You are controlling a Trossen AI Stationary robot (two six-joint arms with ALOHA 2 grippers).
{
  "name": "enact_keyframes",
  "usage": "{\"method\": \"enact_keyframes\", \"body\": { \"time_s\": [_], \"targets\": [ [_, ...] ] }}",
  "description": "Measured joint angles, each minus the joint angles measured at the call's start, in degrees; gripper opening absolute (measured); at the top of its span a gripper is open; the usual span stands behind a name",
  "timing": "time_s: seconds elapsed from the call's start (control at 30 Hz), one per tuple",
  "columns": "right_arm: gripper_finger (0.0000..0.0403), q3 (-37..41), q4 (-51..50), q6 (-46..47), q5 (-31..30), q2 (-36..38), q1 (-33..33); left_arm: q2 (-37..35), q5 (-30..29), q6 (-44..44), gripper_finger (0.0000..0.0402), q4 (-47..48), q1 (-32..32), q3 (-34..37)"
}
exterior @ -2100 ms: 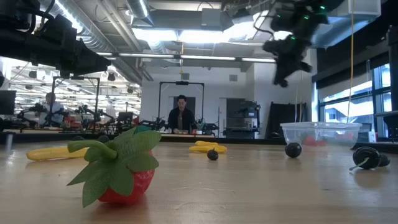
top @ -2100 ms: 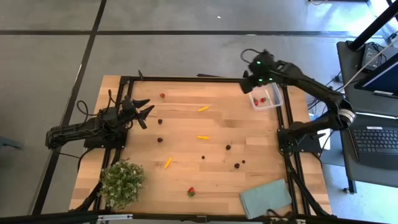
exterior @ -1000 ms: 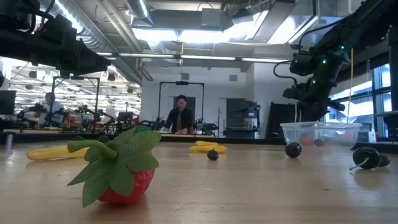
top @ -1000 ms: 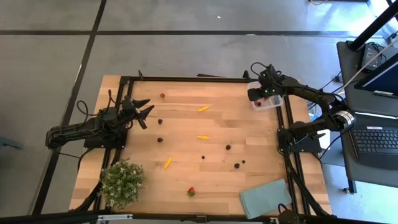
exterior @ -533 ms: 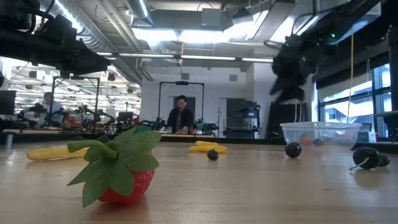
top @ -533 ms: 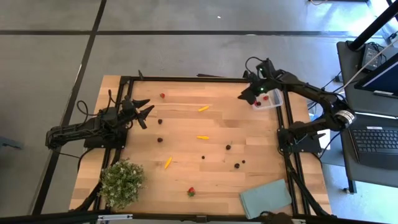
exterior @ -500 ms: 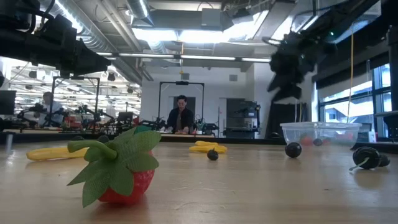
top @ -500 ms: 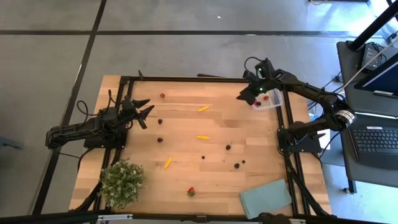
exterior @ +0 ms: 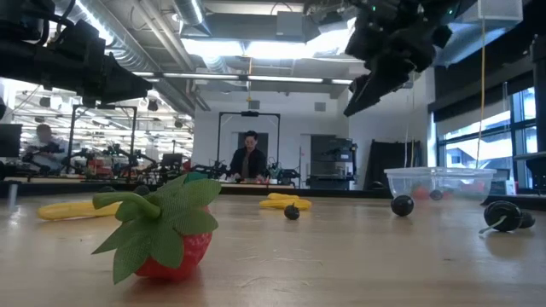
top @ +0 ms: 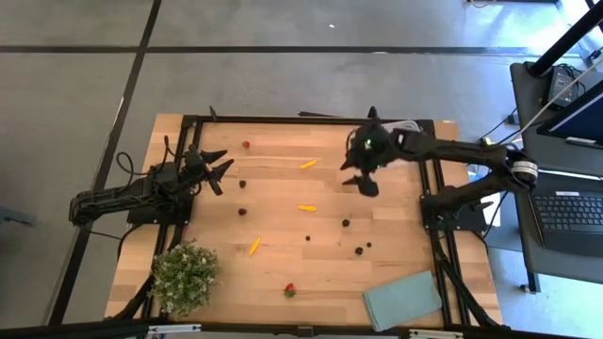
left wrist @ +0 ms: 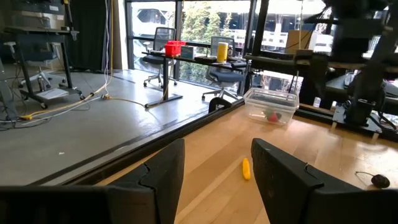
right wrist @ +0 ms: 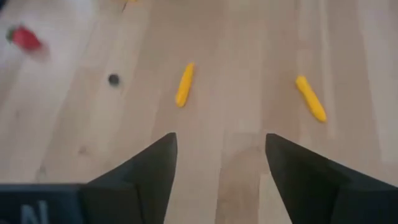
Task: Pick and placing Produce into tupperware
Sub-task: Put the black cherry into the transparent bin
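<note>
The produce lies scattered on the wooden table: yellow slivers (top: 308, 164) (top: 307, 208) (top: 254, 246), dark berries (top: 242, 184) (top: 346, 223) (top: 359, 250), and red strawberries (top: 246, 145) (top: 289, 290). The clear tupperware (exterior: 439, 182) stands at the far right with red pieces inside; in the high view my right arm mostly covers it. It also shows in the left wrist view (left wrist: 272, 104). My right gripper (top: 363, 174) is open and empty, high above the table's far middle, over two yellow slivers (right wrist: 184, 84) (right wrist: 310, 98). My left gripper (top: 215, 169) is open and empty at the left.
A bushy green plant (top: 185, 276) stands at the near left corner. A flat grey-green rectangle (top: 403, 299) lies at the near right. A black frame (top: 433, 202) runs along the table's edges. A person (exterior: 248, 162) stands in the room far behind the table.
My right gripper has dipped at the tupperware, then risen and swung toward the table's left and a little toward the near edge, and now hangs over the far middle. The tupperware stays in place with red pieces inside.
</note>
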State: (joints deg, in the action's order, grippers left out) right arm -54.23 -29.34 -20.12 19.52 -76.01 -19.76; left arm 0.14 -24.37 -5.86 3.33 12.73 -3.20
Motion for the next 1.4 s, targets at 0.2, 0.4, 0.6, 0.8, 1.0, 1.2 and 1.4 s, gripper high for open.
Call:
{"method": "enact_keyframes", "body": {
  "time_s": [0.2,0.4,0.6,0.8,1.0,1.2,1.4],
  "targets": [
    [0.0226,0.19,-5.82,-7.27,-7.41,-0.02,6.0,0.0,0.01,0.0,0.0179,0.0,0.0,0.0],
    [0.0203,0.23,-10.09,-12.28,-8.67,-1.4,8.59,0.0,-0.01,-0.01,0.0179,0.0,0.0,0.0],
    [0.0194,0.26,-9.81,-16.09,-8.54,-5.55,10.41,0.0,0.01,0.01,0.0179,0.02,0.0,0.0],
    [0.0194,0.27,-9.93,-19.21,-8.53,-10.23,12.8,0.0,0.0,0.01,0.0179,0.02,0.0,0.0],
    [0.0194,0.28,-9.77,-22.23,-8.55,-15.31,15.78,0.0,0.01,-0.01,0.0179,0.02,0.0,0.0],
    [0.0194,0.28,-9.06,-22.36,-10.9,-20.31,17.75,0.0,0.01,-0.01,0.0179,0.02,0.0,0.0],
    [0.0193,0.28,-7.45,-22.23,-11.08,-23.13,19.23,0.0,0.01,0.01,0.0179,0.02,0.0,0.0]
  ]
}}
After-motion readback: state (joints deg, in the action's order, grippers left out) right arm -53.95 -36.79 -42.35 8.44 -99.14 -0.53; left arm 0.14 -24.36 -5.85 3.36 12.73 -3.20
